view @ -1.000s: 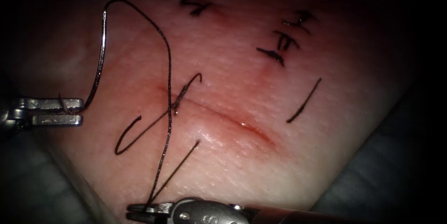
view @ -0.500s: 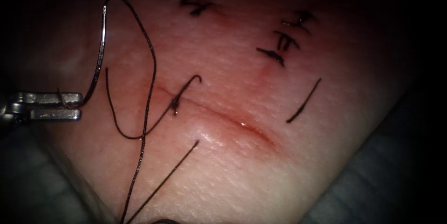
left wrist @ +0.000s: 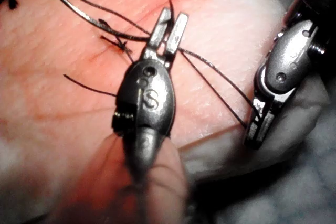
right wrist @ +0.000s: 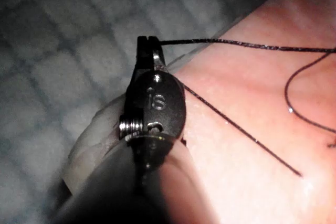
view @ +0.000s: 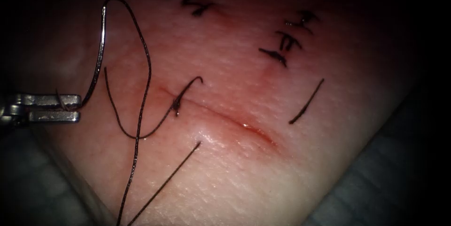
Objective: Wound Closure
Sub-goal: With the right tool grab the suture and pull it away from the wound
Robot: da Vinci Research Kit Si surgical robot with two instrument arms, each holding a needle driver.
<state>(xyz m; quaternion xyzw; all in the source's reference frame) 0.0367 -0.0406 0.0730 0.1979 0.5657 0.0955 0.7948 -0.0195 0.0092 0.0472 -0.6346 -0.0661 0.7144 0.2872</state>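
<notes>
Two tools work this cut, and the nearer one, the right tool [right wrist: 148,43], is seen in its own wrist view lying low at the tissue's near edge with its jaws closed on the thread [right wrist: 247,45], which runs taut from the tips across the skin. In the left wrist view the same right tool [left wrist: 261,129] sits off the tissue's edge, with two strands running toward its jaws. One left tool [view: 61,107] lies level at the endoscope view's left border, its jaws pinched on the needle [view: 99,52] at its lower end; the needle rises from there in a slim silver curve, free of the tissue [view: 244,174], on the left of the cut [view: 221,115]. From the needle's top the thread [view: 141,113] arcs over and drops to the picture's lower edge, crossing a loose loop that leads to one knot [view: 177,106] on the cut's left end. A second strand runs straight from below the cut to the lower edge. One short cut end of thread [view: 306,101] lies right of the cut. Red fluid [view: 256,132] glistens along the cut. Beyond lie older stitches [view: 286,42]. Grey cloth [right wrist: 63,51] surrounds the tissue.
</notes>
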